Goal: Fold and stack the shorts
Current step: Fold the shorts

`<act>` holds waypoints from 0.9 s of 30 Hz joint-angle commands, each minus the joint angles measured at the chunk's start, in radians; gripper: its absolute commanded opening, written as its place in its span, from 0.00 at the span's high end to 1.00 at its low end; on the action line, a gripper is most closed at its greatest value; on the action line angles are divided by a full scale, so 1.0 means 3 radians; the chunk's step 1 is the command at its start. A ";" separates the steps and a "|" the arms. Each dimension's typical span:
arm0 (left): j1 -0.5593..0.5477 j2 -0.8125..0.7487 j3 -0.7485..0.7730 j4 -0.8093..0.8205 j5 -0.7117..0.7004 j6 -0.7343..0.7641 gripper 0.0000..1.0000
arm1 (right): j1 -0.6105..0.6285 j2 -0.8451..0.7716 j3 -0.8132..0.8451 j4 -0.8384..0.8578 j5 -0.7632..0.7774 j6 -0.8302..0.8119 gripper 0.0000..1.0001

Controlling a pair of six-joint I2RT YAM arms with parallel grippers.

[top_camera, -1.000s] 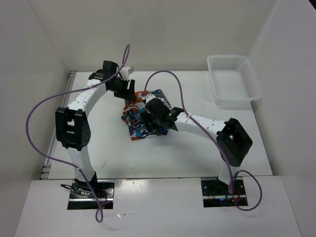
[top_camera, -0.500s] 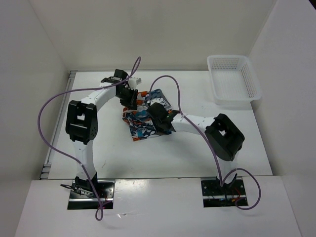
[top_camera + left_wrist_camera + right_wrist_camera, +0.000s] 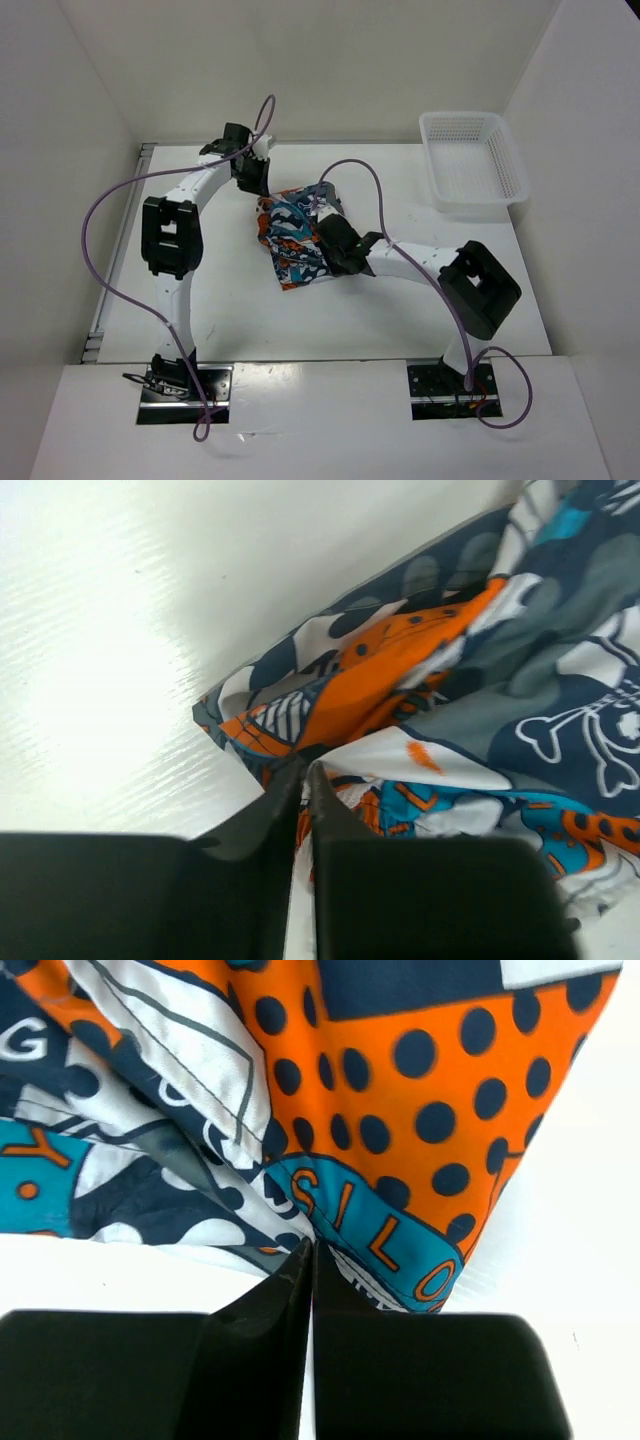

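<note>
The shorts point(image 3: 295, 238), a patchwork print in blue, orange, grey and white, lie crumpled on the white table between the two arms. My left gripper point(image 3: 256, 186) sits at their far left corner. In the left wrist view the jaws point(image 3: 305, 772) are shut on an edge of the shorts point(image 3: 480, 680). My right gripper point(image 3: 336, 250) is at the right side of the cloth. In the right wrist view it point(image 3: 311, 1250) is shut on a fold of the shorts point(image 3: 400, 1080), beside a teal band with orange letters.
A white mesh basket point(image 3: 472, 160) stands at the back right of the table point(image 3: 200, 290). White walls close off the left, back and right sides. Purple cables loop over both arms.
Both grippers have gone from open to shut on the shorts. The cloth has bunched up and shifted a little to the right, the right gripper moving with it.
</note>
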 commanded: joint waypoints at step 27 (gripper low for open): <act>-0.0100 -0.1211 -0.1311 -0.0175 0.0342 0.0011 0.37 | -0.0496 -0.0547 -0.0056 0.0225 -0.0432 0.0544 0.44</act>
